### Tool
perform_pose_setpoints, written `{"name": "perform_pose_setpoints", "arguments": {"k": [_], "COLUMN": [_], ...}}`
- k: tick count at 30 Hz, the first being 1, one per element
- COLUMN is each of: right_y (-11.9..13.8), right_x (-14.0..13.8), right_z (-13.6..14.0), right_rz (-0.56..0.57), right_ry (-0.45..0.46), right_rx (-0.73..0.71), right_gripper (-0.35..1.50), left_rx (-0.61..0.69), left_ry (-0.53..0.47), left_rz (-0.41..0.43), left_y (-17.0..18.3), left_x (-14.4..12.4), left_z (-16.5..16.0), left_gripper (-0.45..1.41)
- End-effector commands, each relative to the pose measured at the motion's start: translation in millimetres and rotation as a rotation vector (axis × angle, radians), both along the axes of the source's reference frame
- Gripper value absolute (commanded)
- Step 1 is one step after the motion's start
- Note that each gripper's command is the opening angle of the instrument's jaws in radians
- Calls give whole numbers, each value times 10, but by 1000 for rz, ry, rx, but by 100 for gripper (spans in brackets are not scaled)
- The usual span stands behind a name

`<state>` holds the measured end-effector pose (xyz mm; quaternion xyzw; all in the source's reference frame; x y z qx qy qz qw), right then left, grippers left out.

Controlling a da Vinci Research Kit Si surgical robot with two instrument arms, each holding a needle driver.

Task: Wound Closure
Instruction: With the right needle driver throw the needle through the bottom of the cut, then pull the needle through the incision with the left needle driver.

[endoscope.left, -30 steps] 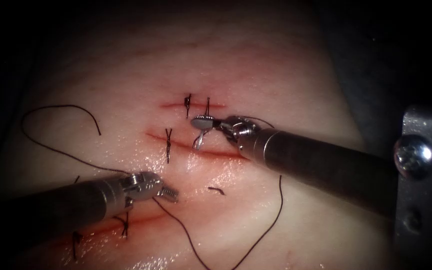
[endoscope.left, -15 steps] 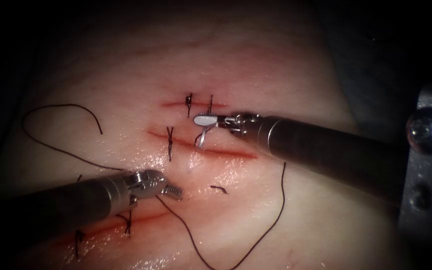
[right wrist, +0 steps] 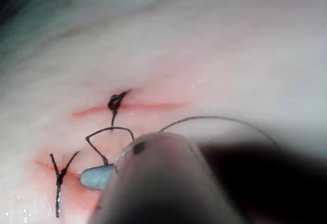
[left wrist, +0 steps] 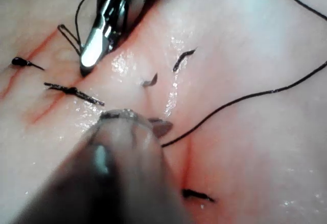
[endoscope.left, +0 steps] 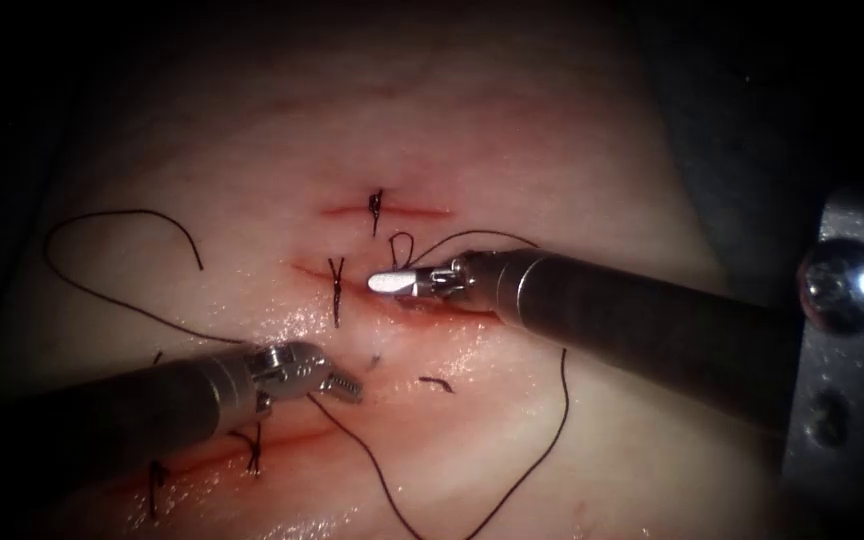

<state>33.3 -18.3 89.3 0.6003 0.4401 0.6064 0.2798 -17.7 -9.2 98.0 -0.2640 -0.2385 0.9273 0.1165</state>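
Risks first, my read:
- The right tool (endoscope.left: 392, 282) has its jaws together, apparently clamped on a small thread loop (endoscope.left: 401, 243) that rises just above its tip. A hard or off-axis tug could cut that loop through the edge of the middle cut (endoscope.left: 472, 310), or fray it at the jaws.
- The tip sits just right of the tied stitch (endoscope.left: 336, 290). Drift leftward could snag or loosen that knot.
- Slack thread (endoscope.left: 512, 490) runs from the left tool (endoscope.left: 344, 386) down, then back up under the right shaft. A lift or sweep of that shaft could catch it and drag the line across the wet tissue (endoscope.left: 552, 150).
- A loose cut thread end (endoscope.left: 436, 381) lies between the tools and could get pulled into a knot.

Layout:
- The right tool tip rests on the middle cut, touching or nearly touching tissue. The right wrist view shows the loop (right wrist: 110, 131) entering the jaws beside the blade-like tip (right wrist: 97, 177).
- The left tool's jaws look closed, but not on the long thread, which passes beneath the tool and comes out behind the jaws. It sits between the middle cut and the lower cut (endoscope.left: 292, 438), well apart from the right tool.
- The upper cut (endoscope.left: 412, 211) carries one stitch (endoscope.left: 376, 203).
- Needle: I can't tell where it is. Neither tool visibly holds it.
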Motion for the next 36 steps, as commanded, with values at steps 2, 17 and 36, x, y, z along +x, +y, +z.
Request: {"name": "perform_pose_setpoints", "arguments": {"k": [2, 17, 36], "right_y": [-10, -19, 23], "right_x": [14, 18, -103], "right_z": [6, 8, -16], "right_rz": [-15, 51, 11], "right_ry": [22, 22, 16], "right_rx": [58, 7, -183], "right_gripper": [-35, 98, 118], "left_rx": [0, -13, -338], "left_ry": [-1, -15, -289], "left_rz": [0, -17, -117], "left_y": [1, 7, 49], "left_x": [-5, 0, -3], "left_z": [6, -2, -37], "left_gripper": [-23, -30, 31]}}
